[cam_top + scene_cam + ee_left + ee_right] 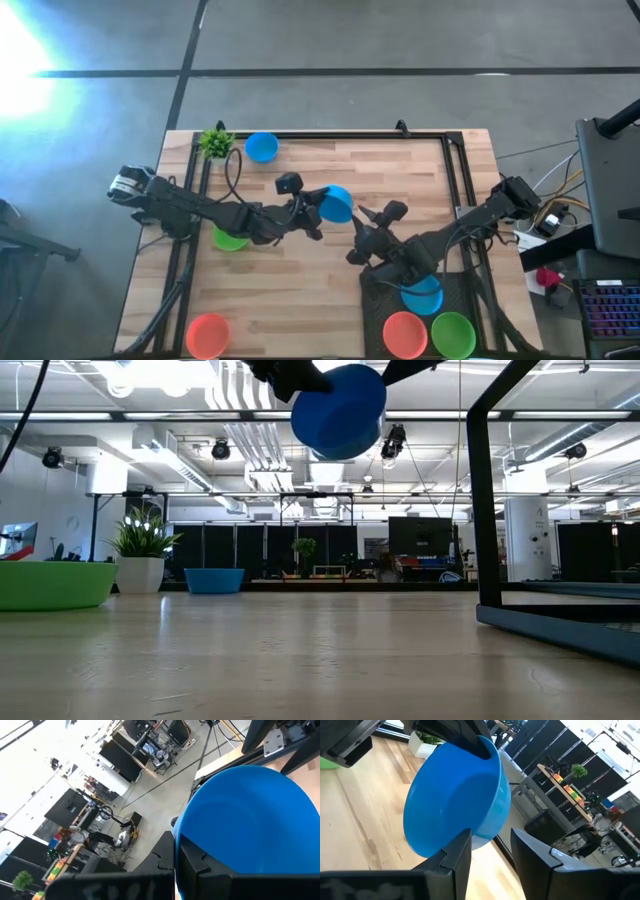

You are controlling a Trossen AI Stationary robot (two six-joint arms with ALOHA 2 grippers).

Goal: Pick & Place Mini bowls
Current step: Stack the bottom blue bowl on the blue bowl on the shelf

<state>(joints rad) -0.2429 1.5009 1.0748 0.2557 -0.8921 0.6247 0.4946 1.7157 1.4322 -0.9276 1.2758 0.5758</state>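
While held aloft over mid-counter point(300, 270), blue bowl point(336, 203) in handover: left claw point(312, 212) pressed together on its rim, right claw point(487, 852) spread, fingers just short of the opposite rim, not yet pinching.

Judged light, stiff plastic, smooth and likely slippery, not fragile; thin rim the best hold, one finger inside, one outside. Around it: second blue bowl point(261, 147) beside potted plant point(215, 143) at the far edge; green bowl point(230, 238) under the left arm; orange bowl point(207, 334) at the near left corner. On the dark tray point(372, 300) at right, blue bowl point(421, 296), orange bowl point(404, 332) and green bowl point(452, 333). Black frame rails point(455, 170) near the tray a likely snag for the right arm; remaining bowls not in view.
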